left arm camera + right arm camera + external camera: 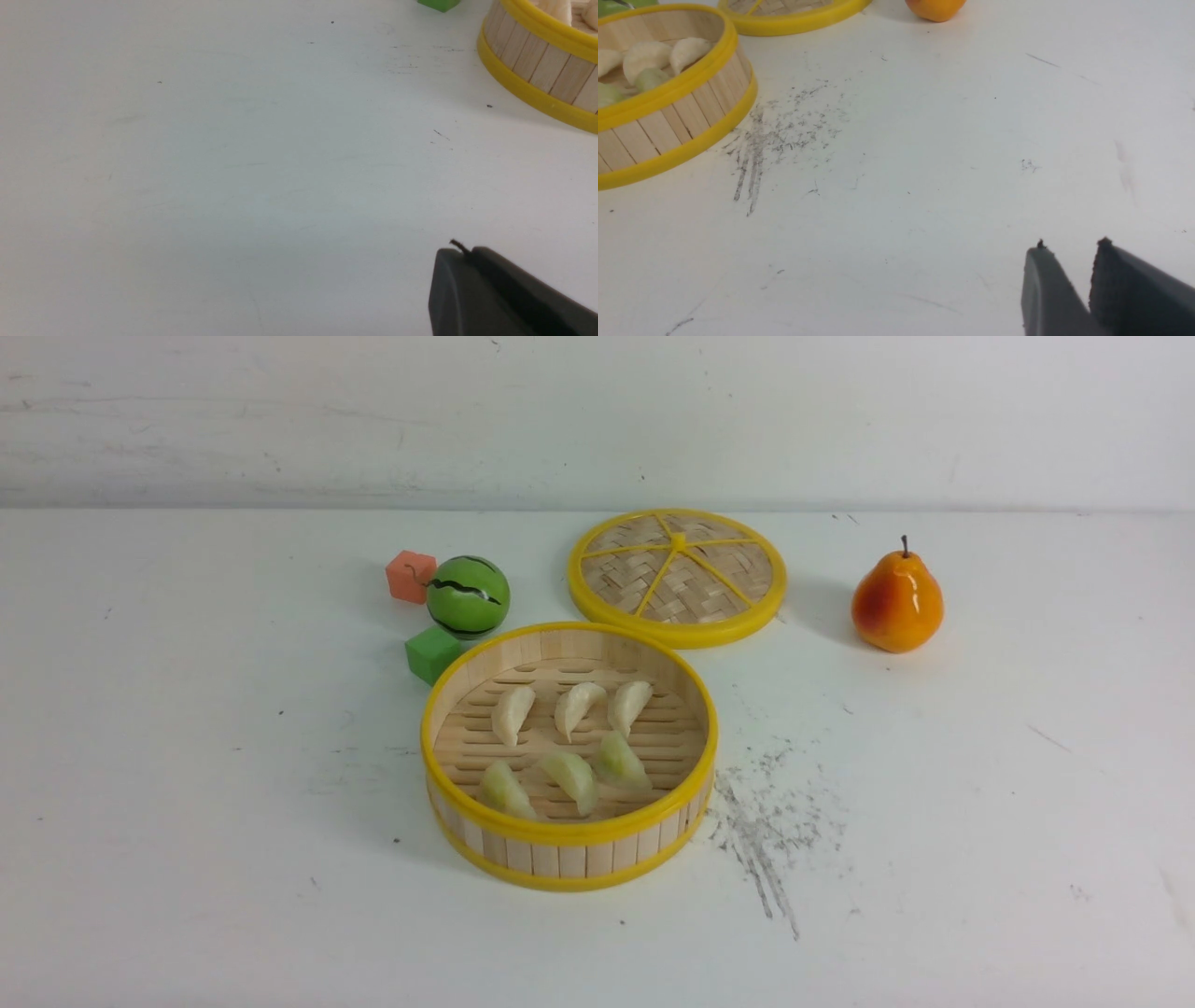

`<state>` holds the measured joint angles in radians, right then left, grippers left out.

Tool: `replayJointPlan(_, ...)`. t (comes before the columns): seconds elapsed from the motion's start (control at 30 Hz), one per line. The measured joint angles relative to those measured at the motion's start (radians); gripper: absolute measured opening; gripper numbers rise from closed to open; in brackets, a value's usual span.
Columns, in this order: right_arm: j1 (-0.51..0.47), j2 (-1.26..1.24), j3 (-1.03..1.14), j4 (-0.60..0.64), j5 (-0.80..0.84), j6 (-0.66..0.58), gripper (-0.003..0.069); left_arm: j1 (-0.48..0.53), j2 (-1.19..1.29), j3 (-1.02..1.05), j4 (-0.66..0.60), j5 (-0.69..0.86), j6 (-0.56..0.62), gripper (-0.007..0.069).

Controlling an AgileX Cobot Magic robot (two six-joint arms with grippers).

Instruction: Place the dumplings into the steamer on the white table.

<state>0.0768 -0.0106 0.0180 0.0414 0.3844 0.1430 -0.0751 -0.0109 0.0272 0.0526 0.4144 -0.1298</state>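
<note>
The steamer (pixel 569 831) stands in the middle of the white table (pixel 187 803). Inside it lie three cream-white dumplings (pixel 576 707) in a back row and three pale greenish dumplings (pixel 571 777) in a front row. No gripper shows in the front view. My left gripper (pixel 462 249) is shut and empty over bare table, to the steamer's (pixel 537 51) left. My right gripper (pixel 1071 245) is slightly open and empty over bare table, to the right of the steamer (pixel 677 121), with the dumplings (pixel 644 56) visible over the rim.
The flat woven lid (pixel 677 576) lies behind the steamer. An orange pear (pixel 896 602) stands at the back right. A green watermelon ball (pixel 468 596), an orange cube (pixel 411 576) and a green cube (pixel 432 653) sit behind the steamer's left. Grey scuff marks (pixel 766 831) lie right of it.
</note>
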Motion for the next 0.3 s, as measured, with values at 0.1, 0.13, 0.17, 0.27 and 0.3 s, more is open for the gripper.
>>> replayJointPlan(0.1,0.000,0.000,0.000,0.000,0.000,0.000,0.0160,0.000,0.000,0.000,0.000,0.000,0.000,0.0014)
replayJointPlan(0.13,0.000,0.000,0.000,0.000,0.000,0.000,0.0161,0.000,0.000,0.000,0.000,0.000,0.000,0.0014)
replayJointPlan(0.17,0.000,0.000,0.000,0.000,0.000,0.000,0.0163,0.000,0.000,0.000,0.000,0.000,0.000,0.0014)
replayJointPlan(0.27,0.000,0.000,0.000,0.000,0.000,0.000,0.0167,0.000,0.000,0.000,0.000,0.000,0.000,0.0015)
replayJointPlan(0.3,0.000,0.000,0.000,0.000,0.000,0.000,0.0169,0.000,0.000,0.000,0.000,0.000,0.000,0.0017)
